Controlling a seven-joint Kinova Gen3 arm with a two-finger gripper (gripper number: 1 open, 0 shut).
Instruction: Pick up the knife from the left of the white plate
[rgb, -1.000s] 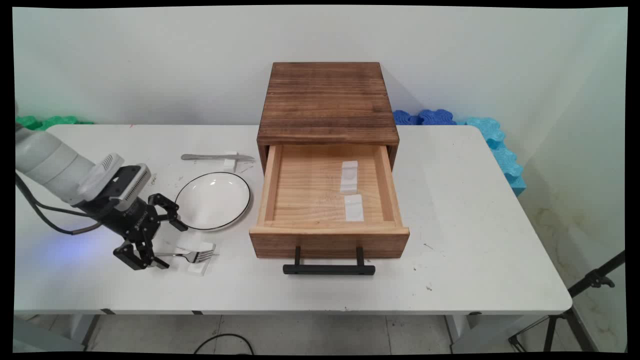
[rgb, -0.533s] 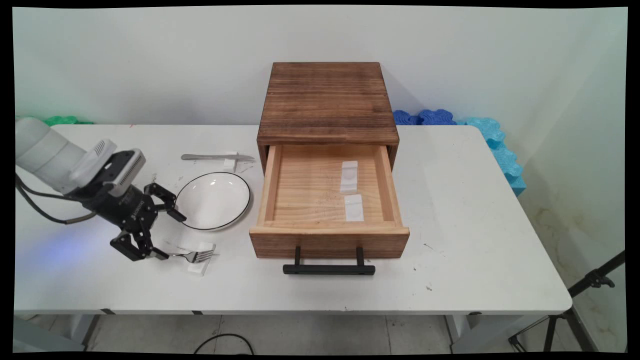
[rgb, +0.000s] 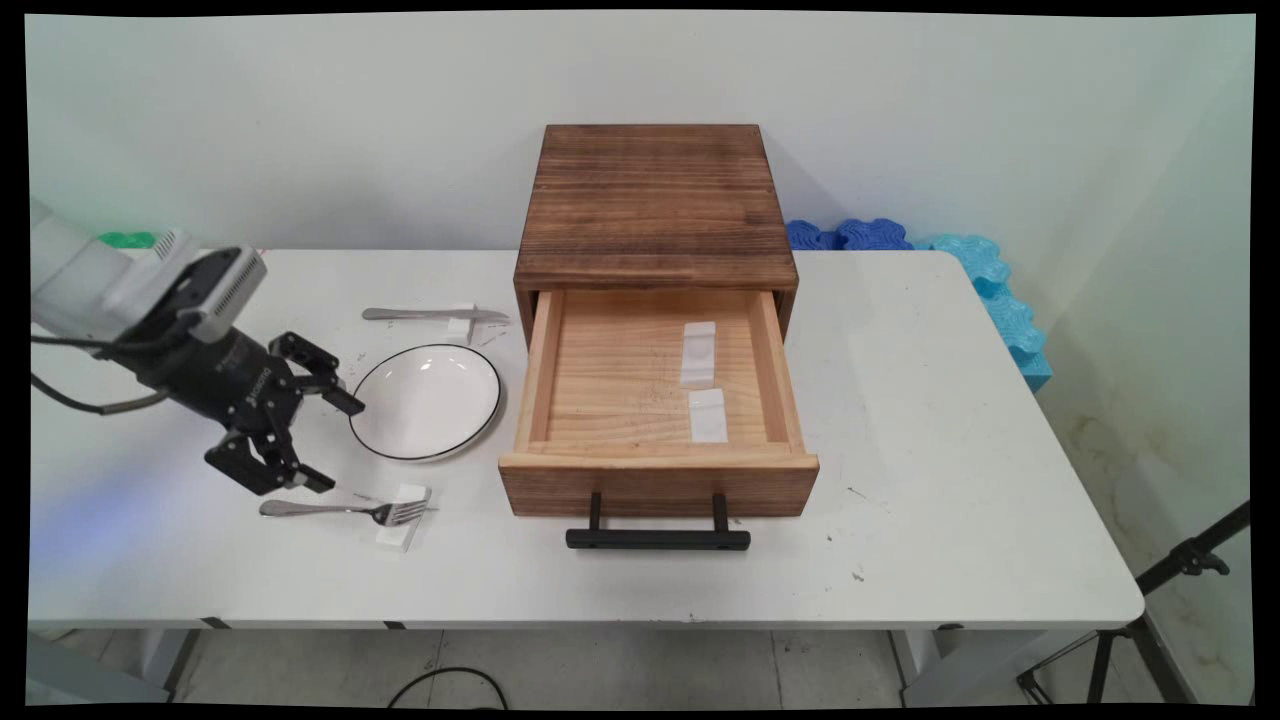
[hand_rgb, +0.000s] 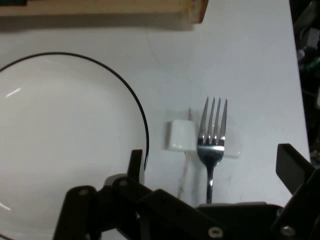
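A metal fork (rgb: 340, 510) lies flat on the table with its tines on a small white block (rgb: 403, 518). My gripper (rgb: 325, 440) hangs open above the fork's handle, holding nothing. In the hand view the fork (hand_rgb: 212, 135) and its white block (hand_rgb: 181, 135) lie between the fingers (hand_rgb: 135, 162), with the plate (hand_rgb: 60, 145) to the left. The white, black-rimmed plate (rgb: 425, 402) sits just right of the gripper.
A wooden box (rgb: 655, 205) stands at the back, its drawer (rgb: 657, 475) pulled open with two white blocks (rgb: 698, 354) inside and a black handle (rgb: 657, 539) in front. A knife (rgb: 432, 315) rests on a white block behind the plate. Blue foam (rgb: 985, 270) lies at the right.
The gripper has risen away from the fork. The fork's handle, hidden by the fingers before, now lies uncovered on the table.
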